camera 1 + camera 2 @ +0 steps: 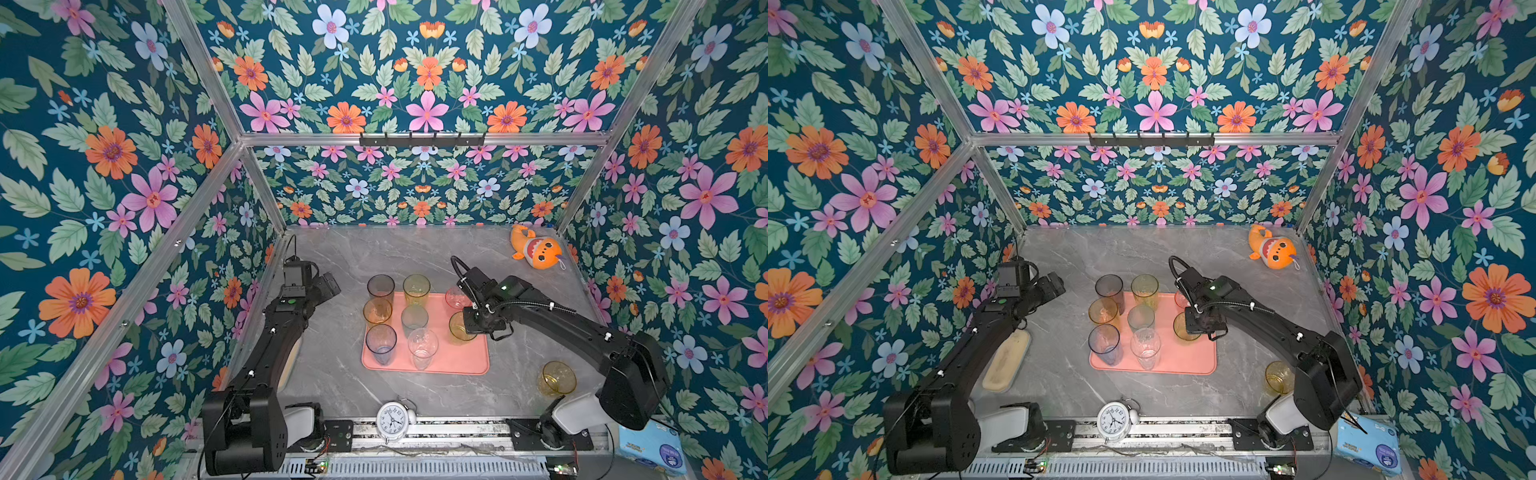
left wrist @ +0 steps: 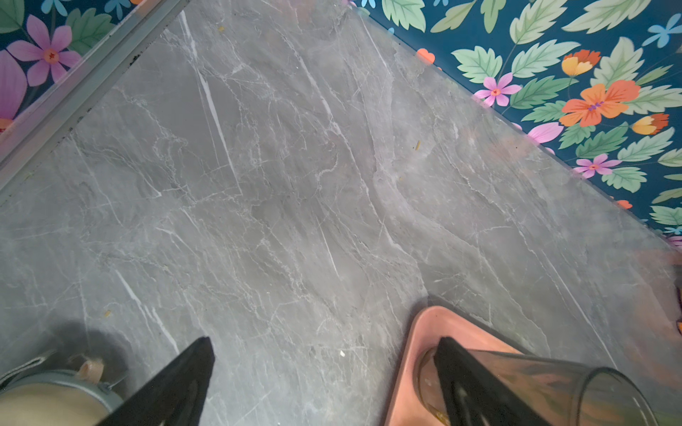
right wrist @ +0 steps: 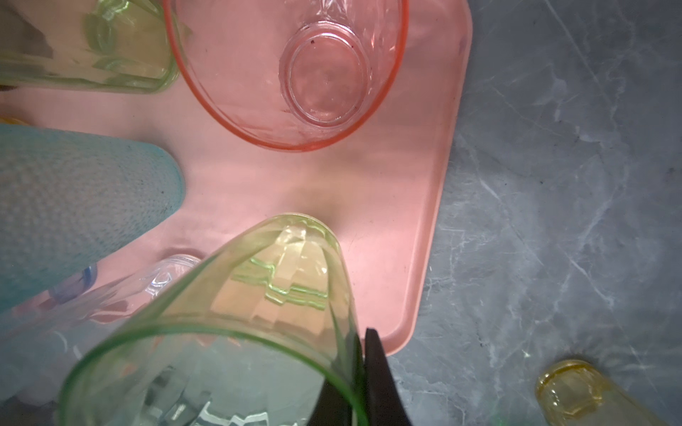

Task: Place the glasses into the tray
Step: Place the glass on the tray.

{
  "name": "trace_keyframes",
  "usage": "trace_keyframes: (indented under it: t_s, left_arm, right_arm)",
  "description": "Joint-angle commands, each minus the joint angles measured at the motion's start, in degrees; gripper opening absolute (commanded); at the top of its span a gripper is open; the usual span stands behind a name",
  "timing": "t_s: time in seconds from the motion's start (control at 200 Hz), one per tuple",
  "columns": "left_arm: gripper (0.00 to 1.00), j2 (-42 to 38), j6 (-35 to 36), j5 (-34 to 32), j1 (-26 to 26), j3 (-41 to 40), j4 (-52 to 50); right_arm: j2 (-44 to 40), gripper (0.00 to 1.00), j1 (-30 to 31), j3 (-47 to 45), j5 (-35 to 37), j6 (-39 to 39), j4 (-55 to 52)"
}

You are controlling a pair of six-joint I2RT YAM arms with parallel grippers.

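The salmon-pink tray lies mid-table with several glasses standing on it: grey, yellow-green, amber, teal, blue, clear and pink. My right gripper is shut on the rim of a green glass, one finger inside and one outside, over the tray's right side. A yellow glass stands on the table, off the tray, near the right arm's base. My left gripper hangs open and empty beside the tray's far left corner.
An orange plush toy lies in the far right corner. A white alarm clock sits at the front edge. A cream lidded container lies under the left arm. A blue tissue pack is at the front right.
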Motion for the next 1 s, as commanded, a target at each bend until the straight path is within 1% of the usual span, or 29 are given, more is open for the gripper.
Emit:
trace_keyframes:
  t_s: [0.0,0.51,0.935,0.95,0.995]
  left_arm:
    - [0.96,-0.2,0.4,0.1,0.0,0.4,-0.1]
    - [0.96,-0.2,0.6,-0.2,0.0,0.0,-0.3]
    - [0.96,-0.1,0.5,-0.1,0.1,-0.1,-0.4]
    - [0.96,-0.1,0.5,-0.1,0.1,-0.1,-0.3]
    - [0.96,-0.1,0.6,-0.1,0.0,-0.1,-0.4]
  right_arm:
    - [1.0,0.00,0.2,1.2,2.2,0.1,-1.7]
    - [6.3,0.00,0.5,3.7,3.8,0.3,-1.6]
    - [8.4,0.00,0.5,4.8,4.3,0.5,-1.9]
    - [10.0,0.00,0.5,4.8,4.3,0.6,-1.8]
    - [10.5,0.00,0.5,4.7,4.3,0.7,-1.8]
